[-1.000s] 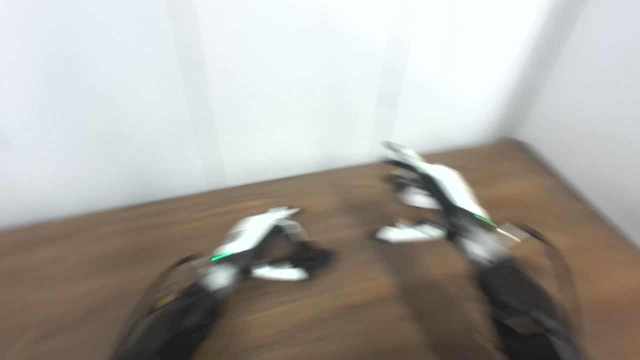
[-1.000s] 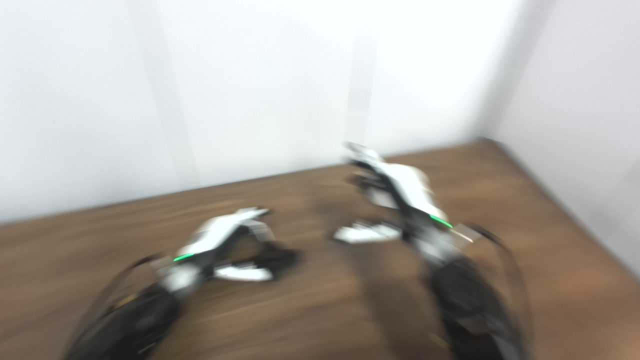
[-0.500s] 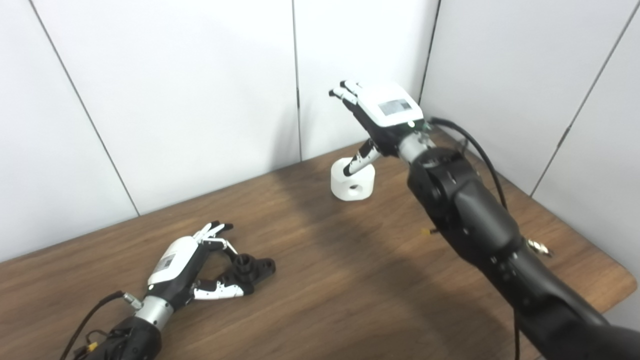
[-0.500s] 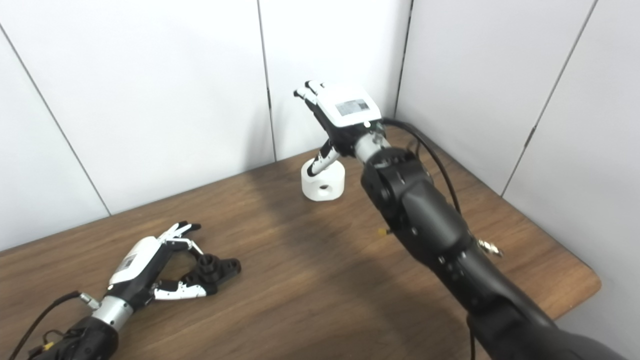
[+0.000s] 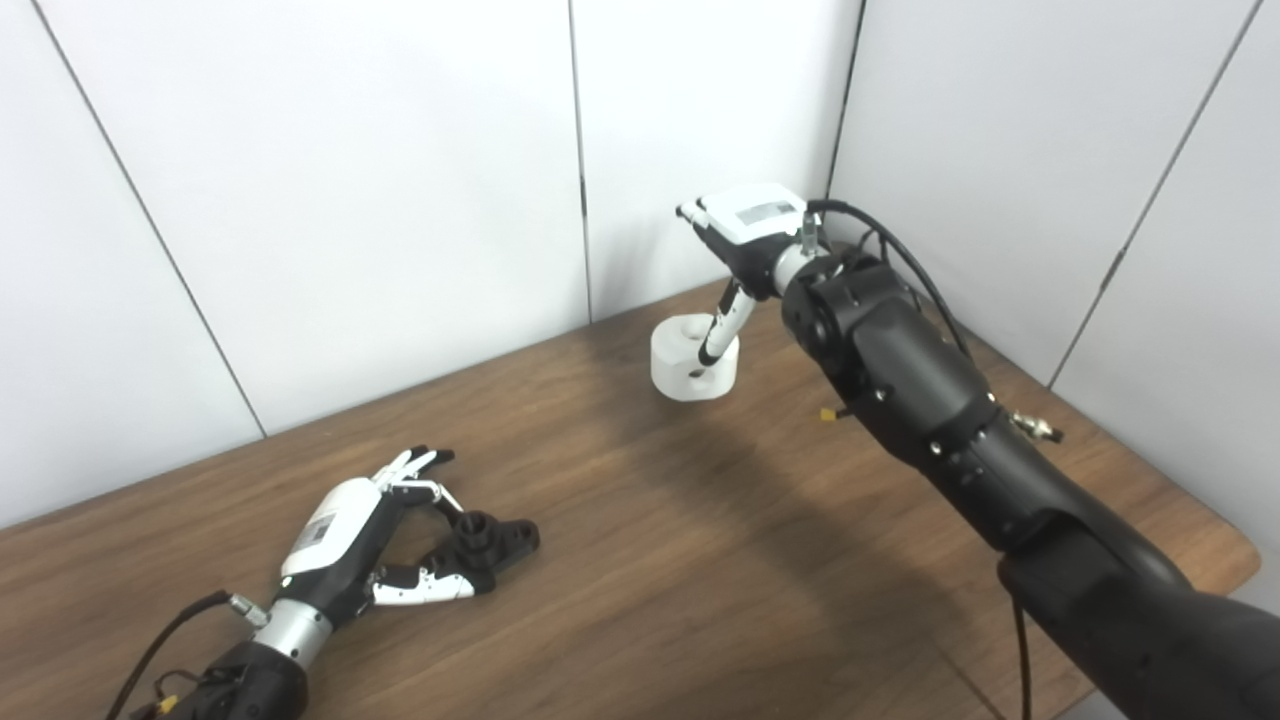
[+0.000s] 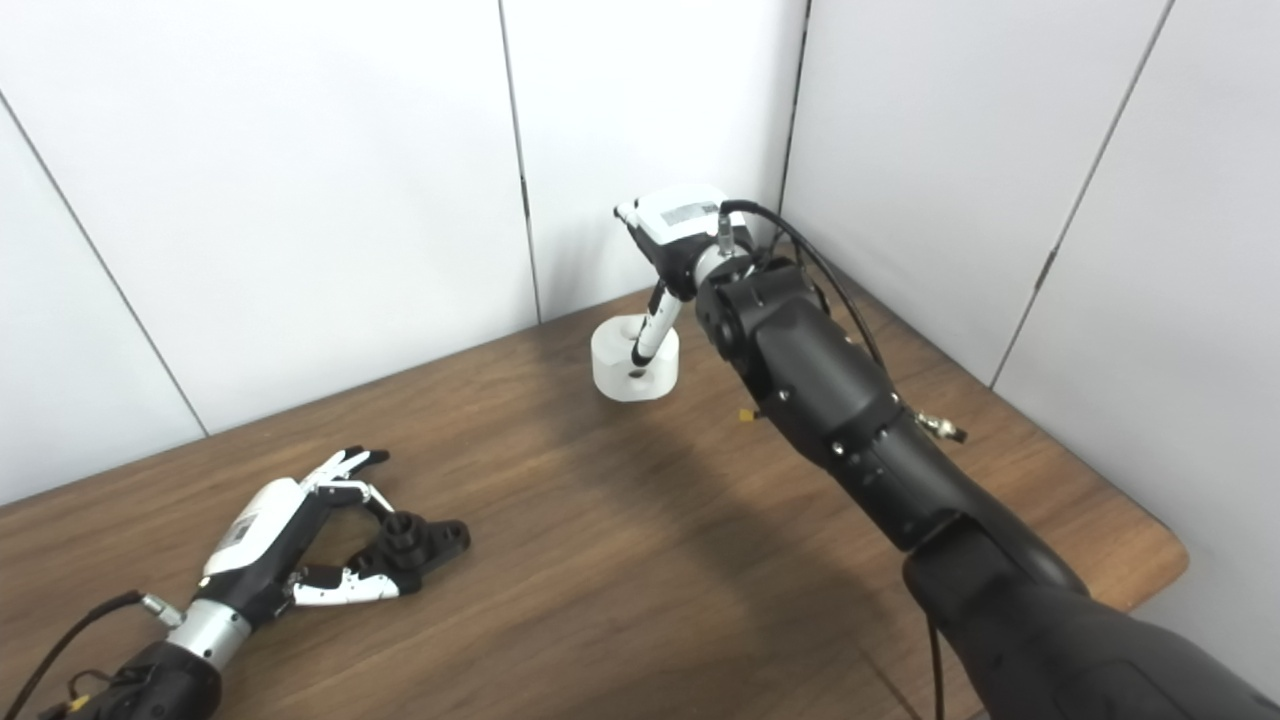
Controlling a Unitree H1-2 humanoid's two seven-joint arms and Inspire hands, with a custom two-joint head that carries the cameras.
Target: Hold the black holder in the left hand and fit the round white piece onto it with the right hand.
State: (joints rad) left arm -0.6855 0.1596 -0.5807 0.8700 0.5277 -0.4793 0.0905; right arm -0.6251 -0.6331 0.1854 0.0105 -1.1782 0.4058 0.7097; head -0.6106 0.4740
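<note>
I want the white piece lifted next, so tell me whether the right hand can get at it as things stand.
Probably yes. The right hand is already over the round white piece near the table's far corner, its thumb reaching down to it. Nothing stands between them; the other fingers are stretched out to the left above the piece.

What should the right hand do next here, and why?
Probably close on the white piece and lift it. The right hand is over it at the table's far edge, thumb down its near side, with no grip visible yet. The left hand is around the black holder, apparently lying on the table.
</note>
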